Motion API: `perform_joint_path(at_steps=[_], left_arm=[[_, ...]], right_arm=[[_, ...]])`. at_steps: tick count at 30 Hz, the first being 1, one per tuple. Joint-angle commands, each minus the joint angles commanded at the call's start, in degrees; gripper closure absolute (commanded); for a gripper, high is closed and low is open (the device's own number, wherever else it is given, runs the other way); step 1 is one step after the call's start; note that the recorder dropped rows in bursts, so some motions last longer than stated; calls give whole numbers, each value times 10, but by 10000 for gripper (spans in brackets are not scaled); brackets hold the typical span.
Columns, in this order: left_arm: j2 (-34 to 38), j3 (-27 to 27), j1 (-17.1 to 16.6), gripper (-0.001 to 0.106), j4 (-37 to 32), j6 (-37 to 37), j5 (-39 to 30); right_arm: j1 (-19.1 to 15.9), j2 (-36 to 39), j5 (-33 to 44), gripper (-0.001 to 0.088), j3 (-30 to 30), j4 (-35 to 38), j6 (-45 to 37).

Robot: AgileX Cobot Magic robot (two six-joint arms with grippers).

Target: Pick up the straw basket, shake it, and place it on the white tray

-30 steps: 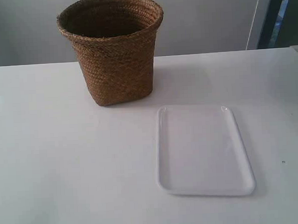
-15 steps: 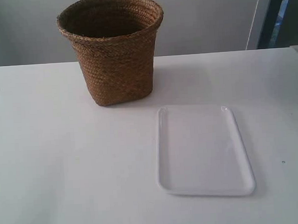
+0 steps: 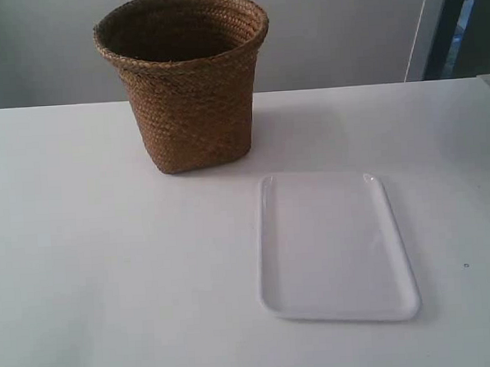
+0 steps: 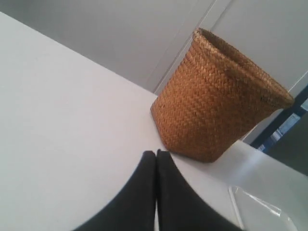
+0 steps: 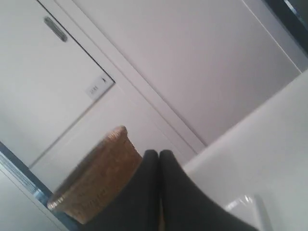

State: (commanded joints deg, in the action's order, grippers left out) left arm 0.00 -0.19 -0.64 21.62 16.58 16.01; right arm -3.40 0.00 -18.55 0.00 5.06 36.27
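Presently the white counter point(image 3: 85, 266) carries everything. The straw basket point(image 3: 189, 96) stands upright toward the back, untouched. The white tray point(image 3: 334, 244) lies flat nearer the camera, apart from the basket, with nothing on it. The left claw point(image 4: 156, 156) is pressed together and holds nothing, low over the counter, well away from the basket. The right claw point(image 5: 159, 156) is likewise together and bare. Risks: a pinch on the flaring woven rim may slip in the shake, and an off-centre set-down could perch the base on the tray's raised rim and tip it.
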Motion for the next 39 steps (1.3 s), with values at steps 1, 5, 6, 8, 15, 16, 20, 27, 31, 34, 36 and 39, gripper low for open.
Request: perform_joint_path(at_steps=[1, 5, 6, 8, 15, 16, 20, 27, 31, 34, 36, 39], left_arm=[[0, -11, 0, 1053, 0, 0, 31], [24, -88, 0, 1053, 10, -3, 107], [39, -116, 0, 1053, 10, -22, 127], [77, -170, 0, 1053, 10, -98, 156], [252, -347, 0, 1053, 17, -226, 259], [282, -374, 0, 1053, 21, -226, 263], [407, -474, 0, 1053, 31, -226, 223], [619, -650, 0, 1053, 35, -210, -76], [716, -733, 0, 1053, 17, -231, -259], [773, -776, 0, 1053, -1, -231, -314], [809, -807, 0, 1053, -7, -231, -348], [858, -871, -4, 1053, -4, -228, -421]], right_arm=[[0, 0, -56, 868, 0, 18, 0], [0, 3, -209, 868, -31, 160, -27], [0, 8, -233, 868, -49, 216, -66], [0, 23, -272, 868, -87, 315, -161], [0, 142, -354, 868, -226, 417, -283], [0, 160, -359, 868, -241, 401, -273], [0, 248, -342, 868, -311, 317, -269], [0, 405, -19, 868, -474, 217, -270], [0, 514, 160, 868, -577, 184, -270], [0, 599, 261, 868, -651, 184, -295], [0, 662, 333, 868, -714, 188, -339], [5, 762, 442, 868, -820, 214, -401]])
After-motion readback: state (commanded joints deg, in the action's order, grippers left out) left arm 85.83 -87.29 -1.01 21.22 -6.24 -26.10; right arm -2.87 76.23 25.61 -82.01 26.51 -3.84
